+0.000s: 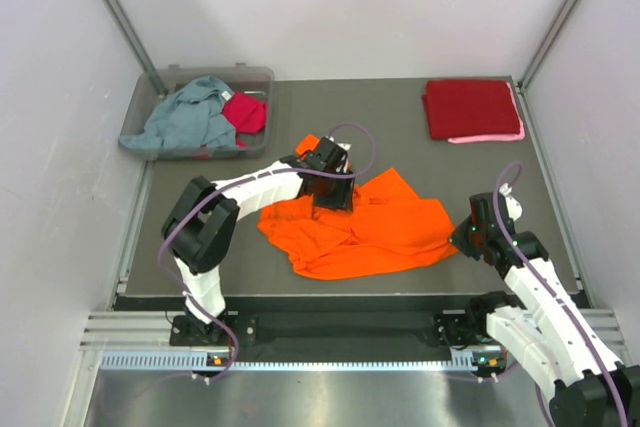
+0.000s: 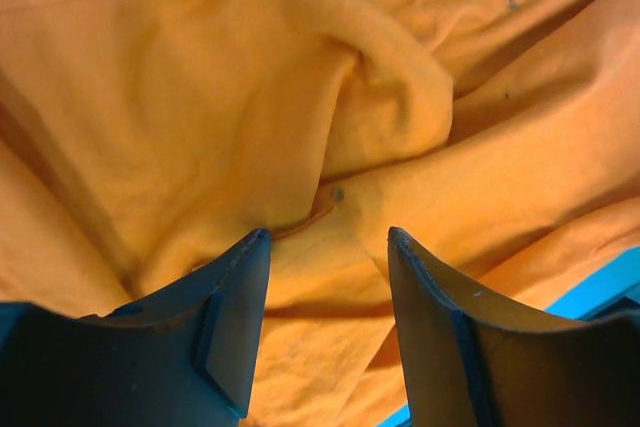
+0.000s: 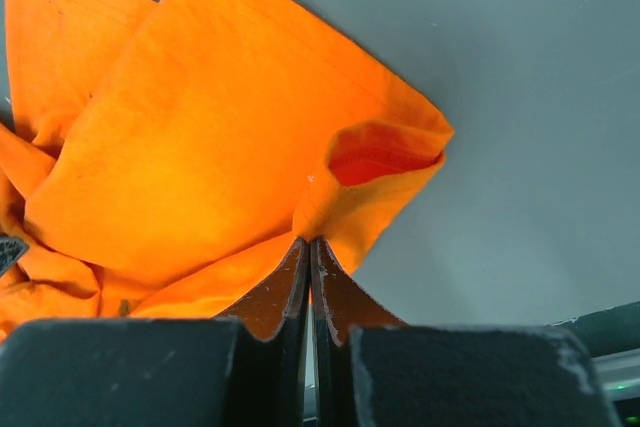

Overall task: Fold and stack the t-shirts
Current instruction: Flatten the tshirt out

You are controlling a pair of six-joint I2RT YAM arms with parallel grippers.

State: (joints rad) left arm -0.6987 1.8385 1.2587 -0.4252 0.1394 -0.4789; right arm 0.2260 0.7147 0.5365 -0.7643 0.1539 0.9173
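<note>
The orange t-shirt (image 1: 365,227) lies rumpled in the middle of the bench (image 1: 450,162), not yet spread flat. The right end effector (image 3: 308,242) is clenched on a corner of it at the right side, next to an open sleeve or hem (I can't say which). The left end effector (image 2: 328,237) hangs just over the bunched cloth a little left of the shirt's middle, jaws released and holding nothing.

I'd judge this the spreading-out step, before any fold. Next, the left one would need to drop and pinch some cloth, then both pull apart to smooth the shirt.

A dark red t-shirt (image 1: 470,107) sits folded at the far right on a pink t-shirt (image 1: 490,137). A grey-blue t-shirt (image 1: 190,117) and a magenta t-shirt (image 1: 245,110) wait in the plastic bin (image 1: 200,71).
</note>
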